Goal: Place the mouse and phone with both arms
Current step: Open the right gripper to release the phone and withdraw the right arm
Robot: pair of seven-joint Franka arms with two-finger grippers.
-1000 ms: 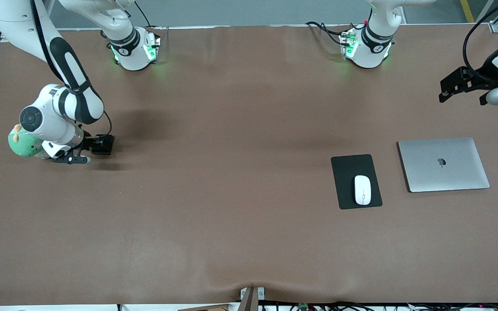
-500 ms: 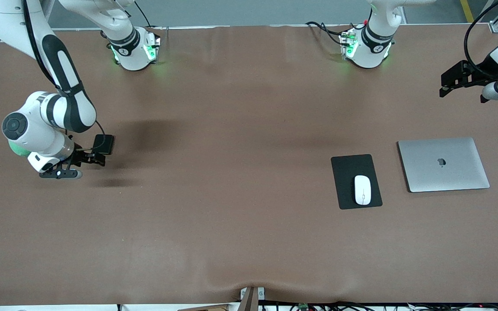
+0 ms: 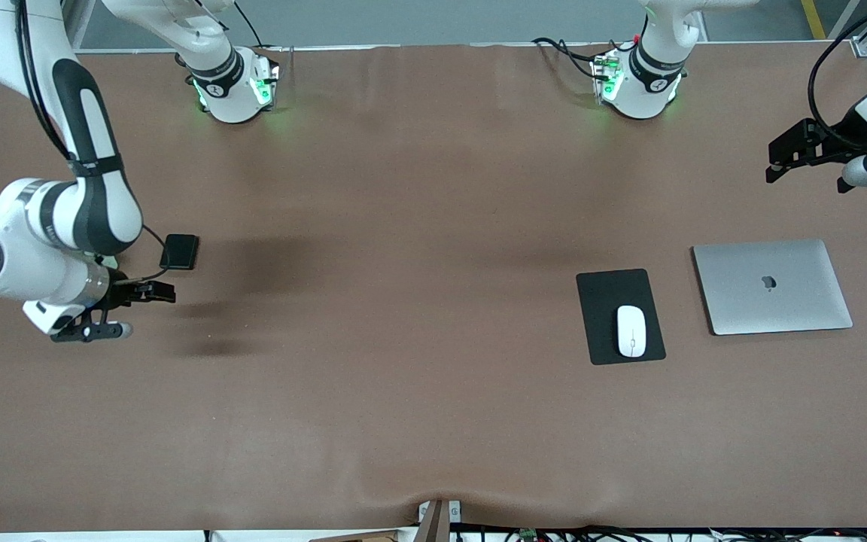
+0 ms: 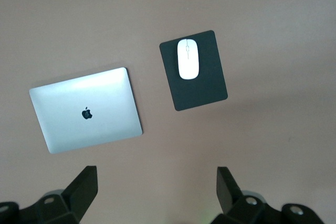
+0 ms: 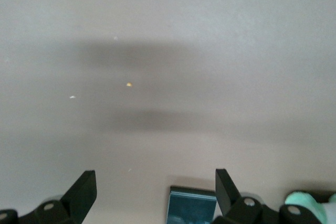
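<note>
With mouse [image 3: 631, 330] on pad [image 3: 603, 301] at frame right, phone [image 3: 179, 251] at frame left, both placed; left gripper [image 3: 806, 154], right gripper [image 3: 126, 310] aloft, jaws apart, empty; next: judged retreat only.

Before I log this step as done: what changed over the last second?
The right gripper drew away from the phone toward the front camera, fingers open, leaving the phone flat on the table. The left gripper barely shifted, open, high over the table. The mouse on the mouse pad and the laptop stayed put.
</note>
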